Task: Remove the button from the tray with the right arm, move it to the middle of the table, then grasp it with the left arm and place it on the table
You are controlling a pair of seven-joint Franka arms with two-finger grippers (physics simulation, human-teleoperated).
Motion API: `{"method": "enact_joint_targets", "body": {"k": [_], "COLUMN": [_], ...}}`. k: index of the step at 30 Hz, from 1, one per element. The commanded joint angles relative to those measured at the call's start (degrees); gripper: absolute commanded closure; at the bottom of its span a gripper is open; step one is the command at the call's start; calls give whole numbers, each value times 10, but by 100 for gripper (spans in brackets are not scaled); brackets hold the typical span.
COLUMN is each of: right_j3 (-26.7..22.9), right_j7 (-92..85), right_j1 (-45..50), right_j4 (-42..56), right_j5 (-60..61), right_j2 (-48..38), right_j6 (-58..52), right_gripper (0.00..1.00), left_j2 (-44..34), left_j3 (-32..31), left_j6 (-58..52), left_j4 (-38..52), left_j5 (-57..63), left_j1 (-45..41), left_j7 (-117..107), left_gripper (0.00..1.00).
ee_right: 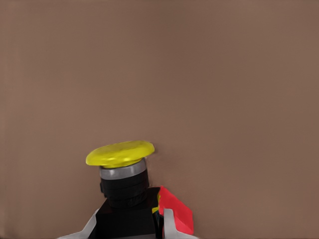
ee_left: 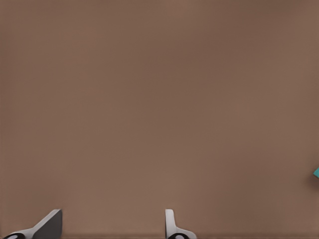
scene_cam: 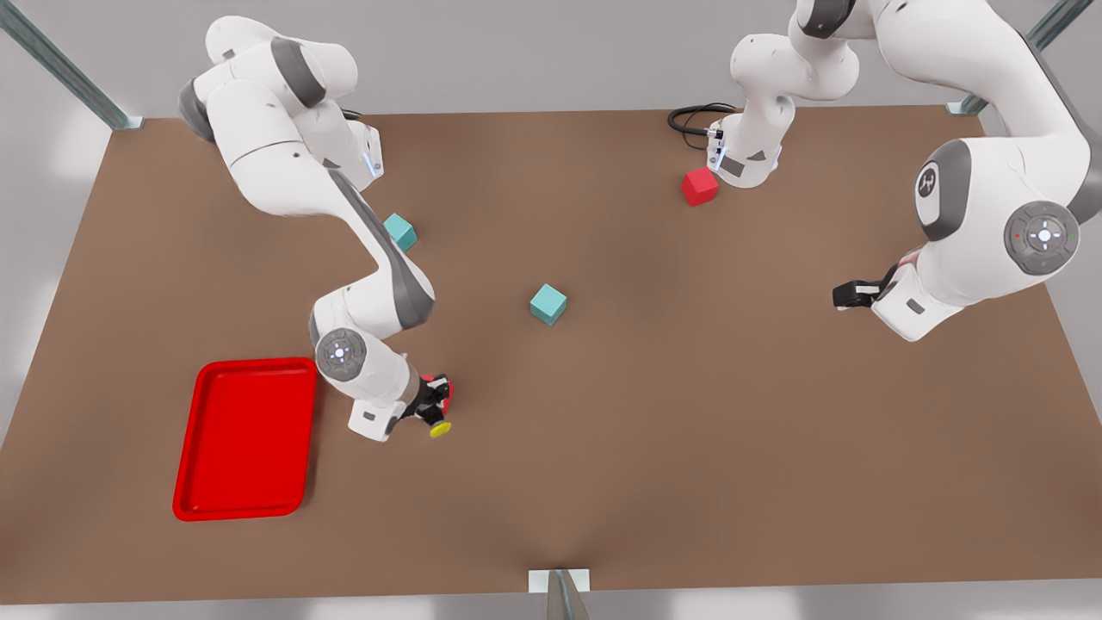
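Note:
The button [scene_cam: 441, 427], a dark boxy body with a round yellow cap, is held above the table [scene_cam: 654, 413] just to the front view's right of the red tray [scene_cam: 245, 439]. My right gripper [scene_cam: 433, 407] is shut on its body. In the right wrist view the button [ee_right: 122, 158] stands between the fingers, cap pointing away from the gripper [ee_right: 127, 226]. My left gripper [scene_cam: 848, 295] waits at the front view's right, above bare table. Its fingertips [ee_left: 50, 225] stand apart with nothing between them.
A red cube [scene_cam: 447, 388] lies partly hidden behind the right gripper, and its corner [ee_right: 177, 209] shows beside the button. One teal cube [scene_cam: 548, 303] sits mid-table and another [scene_cam: 399, 231] lies under the right arm. A second red cube [scene_cam: 700, 186] lies at the back.

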Motion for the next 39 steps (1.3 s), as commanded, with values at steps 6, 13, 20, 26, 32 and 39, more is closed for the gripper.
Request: {"method": "enact_joint_targets", "body": {"k": [6,13,20,26,32,39], "right_j3": [-7,-80,-81,-94,-94,-75], "right_j7": [494,675,688,680,117,19], "right_j1": [158,293,302,297,-16,-136], "right_j4": [208,342,343,339,277,15], "right_j5": [1,73,75,74,-50,-55], "right_j2": [139,257,275,224,-33,-274], "right_j6": [-35,-39,-37,-38,-333,-246], "right_gripper": [59,58,30,0,0,0], "left_j2": [-1,5,9,19,196,237], "left_j3": [0,0,0,-1,-72,-73], "left_j6": [-2,-2,-1,6,229,593], "left_j4": [-1,-1,-1,-1,1,-153], "left_j5": [0,0,0,0,-113,-140], "left_j1": [0,0,0,-1,-182,-266], "left_j7": [3,2,3,-6,-569,-688], "left_gripper": [0,0,0,0,0,0]}}
